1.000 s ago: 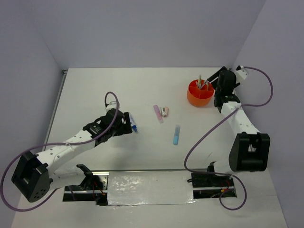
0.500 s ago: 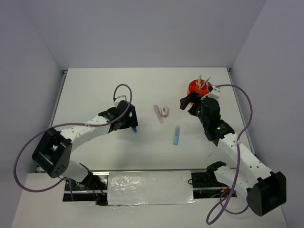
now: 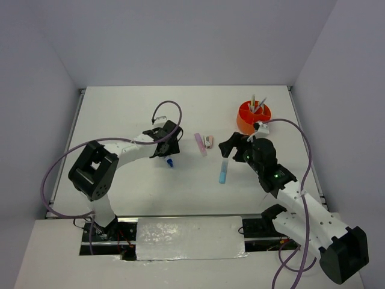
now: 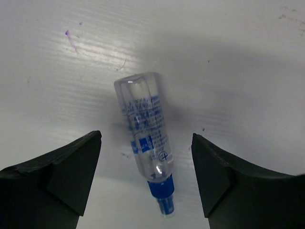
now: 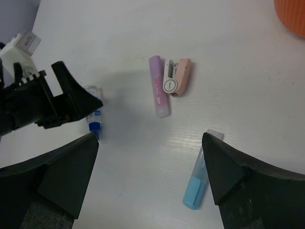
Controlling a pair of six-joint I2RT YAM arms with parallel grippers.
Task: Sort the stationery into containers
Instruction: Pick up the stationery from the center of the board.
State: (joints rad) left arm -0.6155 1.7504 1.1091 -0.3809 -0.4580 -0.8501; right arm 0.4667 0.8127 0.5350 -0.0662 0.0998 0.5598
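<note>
A clear little bottle with a blue cap (image 4: 143,129) lies flat on the white table, between the fingers of my left gripper (image 4: 145,157). That gripper is open and touches nothing. From above, the bottle (image 3: 170,161) pokes out just below the left gripper (image 3: 168,146). My right gripper (image 5: 148,148) hangs open and empty over the table's middle. A light blue marker (image 5: 196,183) lies by its right finger. Beyond it lie a purple marker (image 5: 158,88) and a small pink stapler (image 5: 177,76), side by side. The orange container (image 3: 252,118) holds a few upright pens.
The orange pot's base (image 5: 291,14) shows at the top right corner of the right wrist view. The left gripper (image 5: 52,102) shows at that view's left side. Grey walls close the table at the back and both sides.
My right gripper has left the orange pot and come left and nearer, over the middle items. My left arm has swung right and settled over the bottle.
</note>
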